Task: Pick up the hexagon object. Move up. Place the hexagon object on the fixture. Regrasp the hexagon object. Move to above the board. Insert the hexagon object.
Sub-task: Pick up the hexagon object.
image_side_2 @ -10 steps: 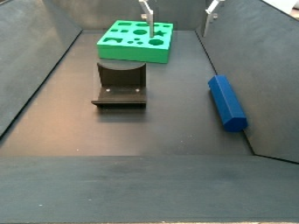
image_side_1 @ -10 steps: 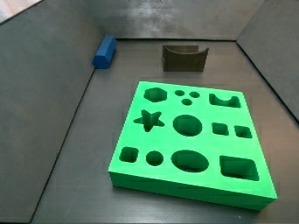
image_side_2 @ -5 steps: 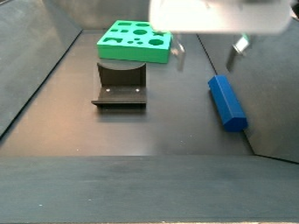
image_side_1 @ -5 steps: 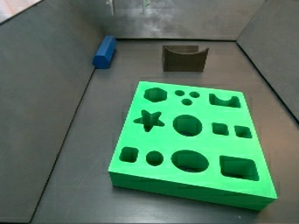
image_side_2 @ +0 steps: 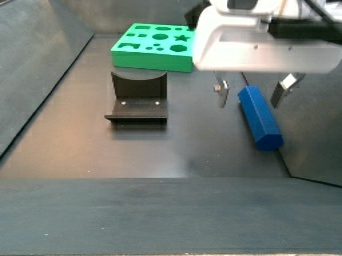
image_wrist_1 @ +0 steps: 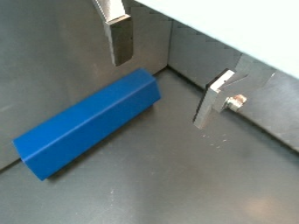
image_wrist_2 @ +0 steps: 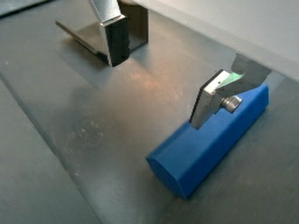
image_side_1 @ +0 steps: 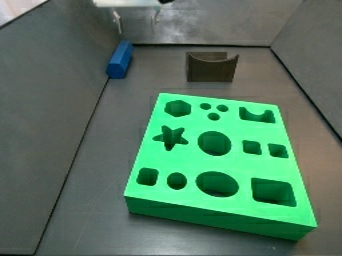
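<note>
The blue bar (image_side_2: 261, 116) is lying flat on the dark floor, close by the side wall, well apart from the fixture (image_side_2: 136, 98) & the green board (image_side_1: 221, 162). The gripper (image_side_2: 254, 92) is hanging over the bar w/ jaws wide apart, gripping nothing; a finger (image_wrist_1: 119, 39) is showing on each side of the bar in one side view. In a side view the gripper (image_side_1: 118, 17) is cut off at the frame edge; the whole bar is showing below it.
</note>
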Robot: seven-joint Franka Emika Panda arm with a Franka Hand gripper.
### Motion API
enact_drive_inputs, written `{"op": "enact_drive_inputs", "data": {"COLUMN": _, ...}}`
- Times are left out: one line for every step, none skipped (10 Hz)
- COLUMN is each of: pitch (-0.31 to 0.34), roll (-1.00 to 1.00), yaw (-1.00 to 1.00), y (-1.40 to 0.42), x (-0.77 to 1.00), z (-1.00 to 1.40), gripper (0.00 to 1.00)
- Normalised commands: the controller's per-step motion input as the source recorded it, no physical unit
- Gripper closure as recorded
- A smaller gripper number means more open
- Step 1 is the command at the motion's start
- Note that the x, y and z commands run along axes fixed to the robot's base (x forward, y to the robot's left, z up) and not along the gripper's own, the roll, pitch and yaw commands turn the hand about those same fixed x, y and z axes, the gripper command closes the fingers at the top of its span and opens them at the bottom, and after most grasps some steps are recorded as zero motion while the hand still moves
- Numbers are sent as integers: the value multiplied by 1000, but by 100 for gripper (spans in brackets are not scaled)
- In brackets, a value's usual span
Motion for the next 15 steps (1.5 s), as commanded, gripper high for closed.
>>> {"op": "enact_drive_inputs", "data": {"pitch": -207, "roll": 103, "yaw": 0, "y": 0, "x": -83, "z": -831, "gripper": 0}}
{"op": "enact_drive_inputs", "data": {"pitch": -190, "roll": 110, "yaw": 0, "y": 0, "x": -100, "z": -851, "gripper": 0}}
{"op": "enact_drive_inputs", "data": {"pitch": -191, "roll": 121, "yaw": 0, "y": 0, "x": -91, "z": -829, "gripper": 0}}
{"op": "enact_drive_inputs", "data": {"pitch": -164, "roll": 147, "yaw": 0, "y": 0, "x": -140, "z": -849, "gripper": 0}}
{"op": "enact_drive_inputs", "data": {"pitch": -169, "roll": 147, "yaw": -46, "y": 134, "x": -586, "z": -760, "gripper": 0}}
{"op": "enact_drive_inputs", "data": {"pitch": -210, "roll": 61, "yaw": -74, "y": 171, "x": -646, "z": -757, "gripper": 0}}
{"op": "enact_drive_inputs", "data": {"pitch": -186, "roll": 49, "yaw": -154, "y": 209, "x": -703, "z": -746, "gripper": 0}}
{"op": "enact_drive_inputs", "data": {"pitch": -124, "roll": 11, "yaw": -331, "y": 283, "x": -900, "z": -486, "gripper": 0}}
{"op": "enact_drive_inputs", "data": {"pitch": -87, "roll": 31, "yaw": -360, "y": 306, "x": -911, "z": -403, "gripper": 0}}
{"op": "enact_drive_inputs", "data": {"pitch": -171, "roll": 0, "yaw": -291, "y": 211, "x": -754, "z": -771, "gripper": 0}}
{"op": "enact_drive_inputs", "data": {"pitch": -179, "roll": 10, "yaw": -203, "y": 171, "x": -523, "z": -869, "gripper": 0}}
{"op": "enact_drive_inputs", "data": {"pitch": 0, "roll": 71, "yaw": -329, "y": 306, "x": -789, "z": -254, "gripper": 0}}
{"op": "enact_drive_inputs", "data": {"pitch": 0, "roll": 50, "yaw": -357, "y": 209, "x": -869, "z": -320, "gripper": 0}}
{"op": "enact_drive_inputs", "data": {"pitch": -7, "roll": 10, "yaw": -294, "y": 111, "x": -911, "z": -614, "gripper": 0}}
{"op": "enact_drive_inputs", "data": {"pitch": 0, "roll": 59, "yaw": -257, "y": 137, "x": -914, "z": -426, "gripper": 0}}
